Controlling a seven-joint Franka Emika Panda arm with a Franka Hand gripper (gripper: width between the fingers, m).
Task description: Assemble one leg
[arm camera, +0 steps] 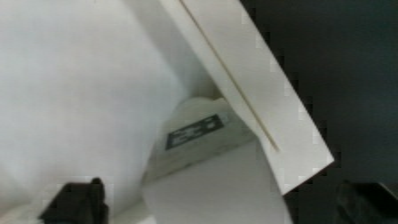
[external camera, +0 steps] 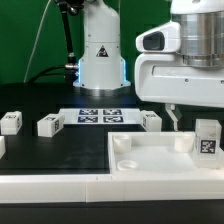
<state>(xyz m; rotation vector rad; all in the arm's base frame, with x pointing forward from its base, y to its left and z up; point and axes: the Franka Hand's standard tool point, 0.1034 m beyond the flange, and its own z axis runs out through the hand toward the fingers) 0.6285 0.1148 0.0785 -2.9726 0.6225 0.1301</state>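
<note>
My gripper (external camera: 196,118) hangs over the exterior view's right, above the large white plate (external camera: 140,160). A leg (external camera: 207,136), a stubby white block with a black-and-white marker, stands on the plate just below it. In the wrist view this leg (arm camera: 199,135) stands on the plate (arm camera: 80,90), running down between my two dark fingertips (arm camera: 75,203). My gripper (arm camera: 224,206) is open, with the jaws wide apart on either side of the leg; no contact shows. Four more legs rest on the black table: three on the left (external camera: 10,122) (external camera: 48,125) and one in the middle (external camera: 150,120).
The marker board (external camera: 100,115) lies flat in front of the robot's base (external camera: 100,50). The plate's edge (arm camera: 267,110) runs slantwise in the wrist view, with black table beyond it. A white border (external camera: 50,185) lines the near side.
</note>
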